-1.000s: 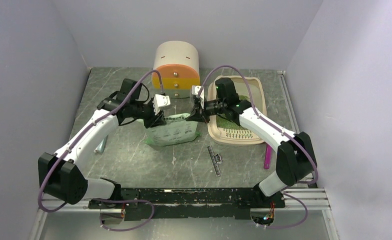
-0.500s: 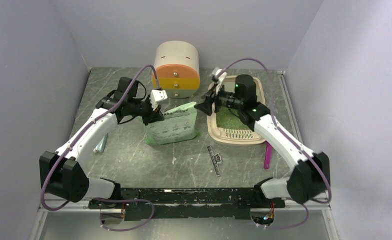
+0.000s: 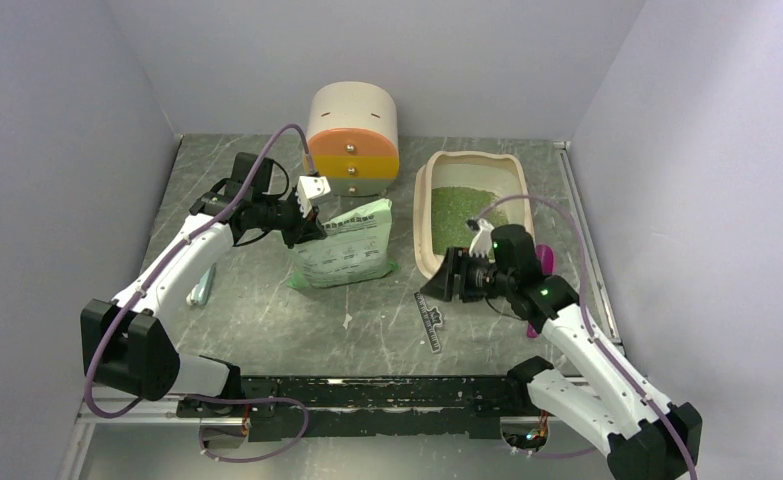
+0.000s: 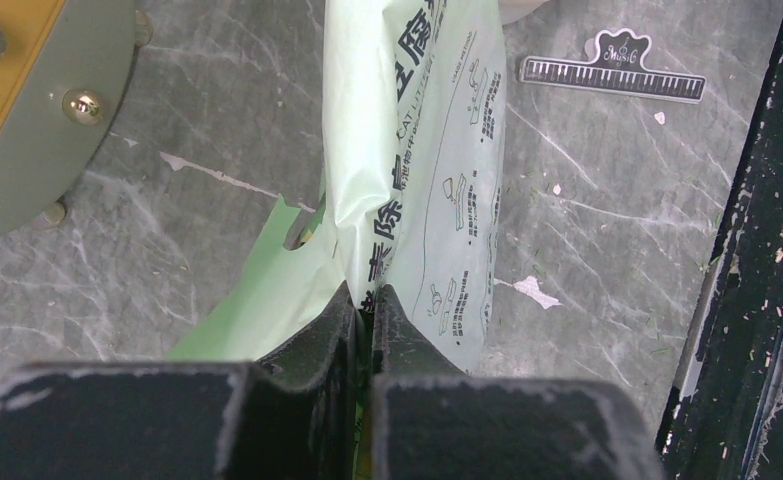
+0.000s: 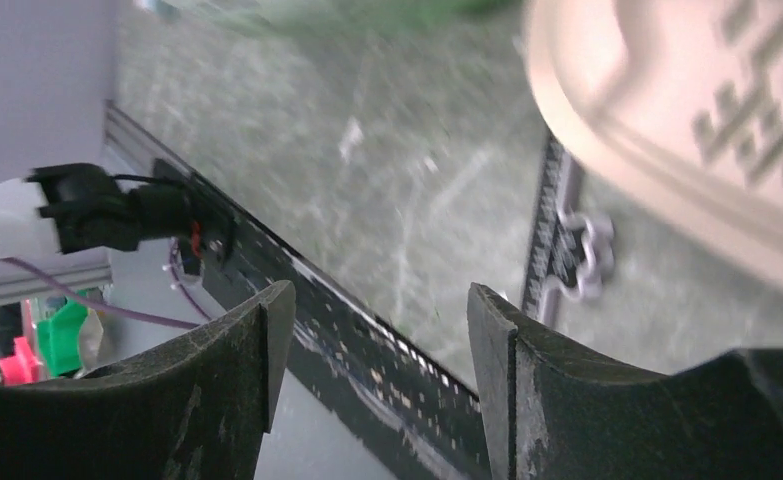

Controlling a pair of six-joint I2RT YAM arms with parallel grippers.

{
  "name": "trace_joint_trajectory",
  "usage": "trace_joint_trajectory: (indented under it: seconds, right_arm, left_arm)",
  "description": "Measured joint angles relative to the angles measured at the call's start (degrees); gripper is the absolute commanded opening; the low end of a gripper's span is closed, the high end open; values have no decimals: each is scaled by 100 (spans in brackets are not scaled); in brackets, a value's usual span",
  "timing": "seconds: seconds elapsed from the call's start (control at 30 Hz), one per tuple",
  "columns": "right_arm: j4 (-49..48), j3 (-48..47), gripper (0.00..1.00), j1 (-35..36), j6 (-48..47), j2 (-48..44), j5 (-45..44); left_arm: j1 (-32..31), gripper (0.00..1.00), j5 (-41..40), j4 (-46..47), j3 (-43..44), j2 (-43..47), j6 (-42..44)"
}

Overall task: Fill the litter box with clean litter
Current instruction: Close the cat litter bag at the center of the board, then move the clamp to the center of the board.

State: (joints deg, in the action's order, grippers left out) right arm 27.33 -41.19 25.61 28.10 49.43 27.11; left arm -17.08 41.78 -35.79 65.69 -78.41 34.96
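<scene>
- The filling looks done from the top view. The litter box sits at the table's far right with clean litter spread over its floor, and its near end is hidden behind the right arm. The green printed bag stands just left of it, in front of the round drawer unit. The left gripper pinches the bag's upper corner. The right gripper hovers by the box's near end, close to a piano-key clip.
- Left wrist view: the fingers are pressed together on a fold of the bag. Its mouth is out of frame.
- Right wrist view, blurred: the fingers stand apart with nothing between them, and the box rim is at upper right.
- What remains, I judge, is to take the piano-key clip and clip the bag shut.
</scene>
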Motion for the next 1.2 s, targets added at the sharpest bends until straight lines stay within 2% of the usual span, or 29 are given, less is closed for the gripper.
trace_joint_trajectory:
  seconds: [0.1, 0.3, 0.37, 0.57, 0.67, 0.8, 0.9, 1.03, 1.2]
  right_arm:
    - [527, 455, 66, 0, 400, -76, -326]
    - [557, 1239, 58, 0, 909, 341, -973]
    - [315, 1357, 54, 0, 981, 509, -1069]
    - [-660, 1482, 52, 2, 981, 1178, -1224]
    - [-1069, 1556, 45, 11, 883, 1292, -1237]
    - [-1639, 1725, 45, 15, 734, 1421, -1209]
    - [-1915, 1834, 35, 55, 575, 1436, -1220]
    - [-2094, 2041, 49, 160, 417, 1381, -1196]
    - [-2131, 2103, 39, 439, 424, 1305, -1307]
  left_arm:
    - [7, 5, 24, 2, 4, -24, -7]
    - [17, 5, 52, 0, 13, -46, -31]
    - [20, 5, 59, 0, 13, -48, -37]
    - [33, 5, 85, 2, 17, -63, -76]
    - [37, 5, 92, 4, 24, -79, -116]
    - [39, 5, 94, 26, 24, -90, -155]
    - [46, 5, 94, 39, 24, -92, -179]
    - [48, 5, 96, 44, 24, -94, -212]
    - [50, 5, 96, 42, 24, -94, -240]
